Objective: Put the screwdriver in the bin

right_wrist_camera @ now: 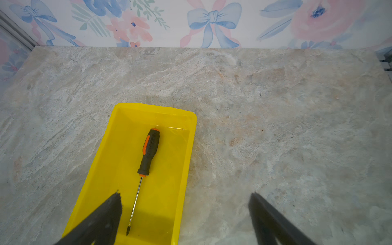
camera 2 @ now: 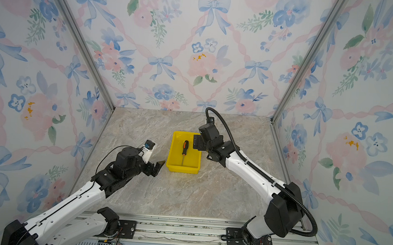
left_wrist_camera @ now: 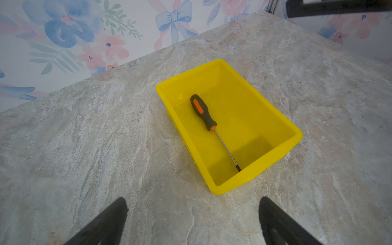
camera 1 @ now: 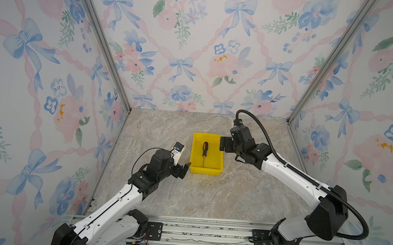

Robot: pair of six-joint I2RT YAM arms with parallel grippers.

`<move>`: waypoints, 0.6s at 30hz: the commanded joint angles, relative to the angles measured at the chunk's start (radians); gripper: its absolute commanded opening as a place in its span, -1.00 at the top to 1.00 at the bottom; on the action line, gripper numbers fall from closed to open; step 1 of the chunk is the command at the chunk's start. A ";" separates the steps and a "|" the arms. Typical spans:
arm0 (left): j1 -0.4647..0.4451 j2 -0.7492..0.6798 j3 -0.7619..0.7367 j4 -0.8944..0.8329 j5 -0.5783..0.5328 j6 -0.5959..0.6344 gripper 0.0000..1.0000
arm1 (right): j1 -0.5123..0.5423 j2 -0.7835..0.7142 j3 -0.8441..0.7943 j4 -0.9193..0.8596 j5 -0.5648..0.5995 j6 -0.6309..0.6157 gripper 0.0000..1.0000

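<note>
Aluminium rails [camera 1: 206, 232] run along the front edge, carrying both arm bases, with the marble-patterned table [camera 1: 209, 195] beyond them. A blue mark on the white camera housing [camera 1: 178, 150] at the left wrist is too small to read.

The left claw [camera 1: 186, 168] [camera 2: 158, 167] sits just beside the front-left corner of the bin [camera 1: 205, 169] [camera 2: 182, 169]. In the left wrist view the left claw [left_wrist_camera: 193, 199] has its two dark fingers [left_wrist_camera: 110, 220] spread wide with only bare table between them. It holds nothing and is clear of the bin [left_wrist_camera: 233, 184].

The right claw [camera 1: 224, 144] [camera 2: 197, 142] hovers at the bin's right rim, towards the back. In the right wrist view the right claw [right_wrist_camera: 185, 194] gapes wide and empty. One finger [right_wrist_camera: 101, 218] hangs over the inside of the bin [right_wrist_camera: 152, 107], while the other is over the table beside it. Neither touches the tool.

The screwdriver [camera 1: 205, 149] [camera 2: 185, 148] lies flat on the bin floor, free of both claws. Its black and orange handle [left_wrist_camera: 202, 112] [right_wrist_camera: 149, 152] points to the back wall. The thin shaft runs forward, and its tip ends close to the near wall.
</note>
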 commanded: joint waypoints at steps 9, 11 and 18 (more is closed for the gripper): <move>0.041 0.043 0.019 0.003 -0.111 -0.114 -0.95 | -0.055 -0.212 -0.160 -0.056 0.110 -0.057 -0.93; 0.049 0.041 0.019 0.002 -0.130 -0.123 -0.95 | -0.081 -0.254 -0.198 -0.041 0.098 -0.050 -0.94; 0.158 0.033 -0.004 0.004 -0.167 -0.182 -0.95 | -0.174 -0.405 -0.376 0.117 0.056 -0.046 -0.94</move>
